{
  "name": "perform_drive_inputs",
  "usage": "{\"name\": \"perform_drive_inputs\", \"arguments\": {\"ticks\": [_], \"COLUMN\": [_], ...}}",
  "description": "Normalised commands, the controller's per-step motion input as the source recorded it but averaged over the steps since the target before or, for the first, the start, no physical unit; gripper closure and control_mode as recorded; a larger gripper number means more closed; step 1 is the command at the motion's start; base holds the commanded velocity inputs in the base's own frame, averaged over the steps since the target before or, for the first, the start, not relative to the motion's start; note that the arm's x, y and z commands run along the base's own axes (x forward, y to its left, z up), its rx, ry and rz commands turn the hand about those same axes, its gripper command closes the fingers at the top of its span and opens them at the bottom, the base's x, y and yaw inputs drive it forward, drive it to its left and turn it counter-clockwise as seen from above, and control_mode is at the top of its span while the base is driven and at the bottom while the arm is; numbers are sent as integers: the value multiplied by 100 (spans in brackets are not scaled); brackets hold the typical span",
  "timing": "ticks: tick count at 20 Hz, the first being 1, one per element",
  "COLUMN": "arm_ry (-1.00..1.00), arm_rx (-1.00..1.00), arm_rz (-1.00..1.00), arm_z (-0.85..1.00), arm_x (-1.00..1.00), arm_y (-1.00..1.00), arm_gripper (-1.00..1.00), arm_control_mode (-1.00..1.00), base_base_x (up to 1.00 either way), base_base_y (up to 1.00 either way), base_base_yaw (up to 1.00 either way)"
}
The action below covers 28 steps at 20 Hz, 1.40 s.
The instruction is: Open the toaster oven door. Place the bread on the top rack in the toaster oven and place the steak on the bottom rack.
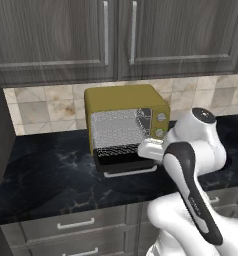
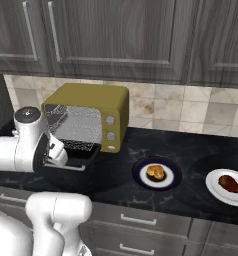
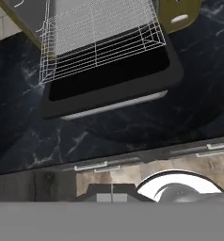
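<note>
The mustard-yellow boxy toaster oven (image 1: 125, 107) stands on the black marbled counter (image 1: 46, 175) against the tiled wall, and its black-framed glass door (image 1: 122, 161) with the silvery bar handle (image 1: 130, 172) lies folded down flat in front of it. The grey mesh interior is exposed, with the thin wire racks (image 3: 97, 40) showing as a grid that reaches out over the lowered door in the hand view. The two racks cannot be told apart there.

The white arm's two-finger gripper (image 1: 150, 148) hangs above and in front of the lowered door, around its middle, with its jaws clenched together and nothing between them. Whether it touches the door cannot be told.

Well off to the gripper's right, in the right base view, the small golden-orange bread (image 2: 155, 172) sits on a dark-rimmed round plate (image 2: 141, 178). Farther right again, the dark reddish-brown steak (image 2: 229, 183) rests on a plain white plate (image 2: 214, 190).
</note>
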Motion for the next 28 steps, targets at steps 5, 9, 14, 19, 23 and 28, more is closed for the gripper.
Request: {"name": "perform_drive_inputs", "arguments": {"ticks": [5, 9, 14, 19, 23, 28], "arm_ry": [-25, 1, 13, 11, 13, 11], "arm_rx": [0, 0, 0, 0, -2, -2], "arm_rz": [-10, -18, -29, -44, -41, -31], "arm_z": [42, 18, 0, -26, -48, -48], "arm_x": [-5, 0, 1, 12, 23, 25], "arm_y": [-74, -100, -100, -100, -96, -79], "arm_gripper": [100, 100, 100, 100, 100, 100], "arm_control_mode": [-100, -100, -100, -100, -100, -100], "base_base_x": [0, 0, 0, 0, 0, 0], "base_base_y": [0, 0, 0, 0, 0, 0], "base_base_yaw": [0, 0, 0, 0, 0, 0]}}
